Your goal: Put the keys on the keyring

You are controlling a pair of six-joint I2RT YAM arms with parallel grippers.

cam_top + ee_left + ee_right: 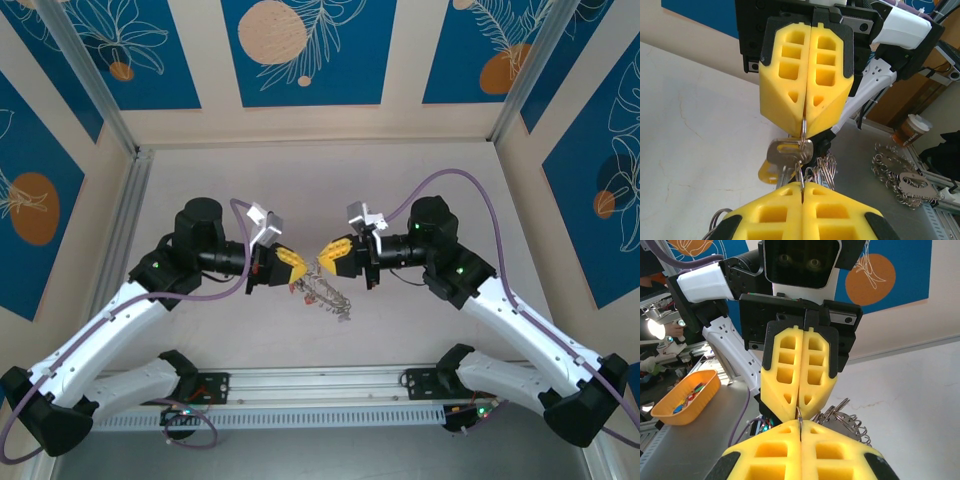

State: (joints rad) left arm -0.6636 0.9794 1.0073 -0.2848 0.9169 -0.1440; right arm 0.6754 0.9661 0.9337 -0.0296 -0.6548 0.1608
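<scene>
Two yellow-fingered grippers meet tip to tip at the centre of the overhead view, the left gripper and right gripper, with the keyring dangling just below them. From the left wrist, both clamp tightly on the keyring's thin wire, a silver key hanging between. From the right wrist, its loops bunch just right of lower centre.

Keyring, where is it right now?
In the top view the keyring is mid-table, pinched between the left gripper and right gripper, its loops trailing toward the near edge.
</scene>
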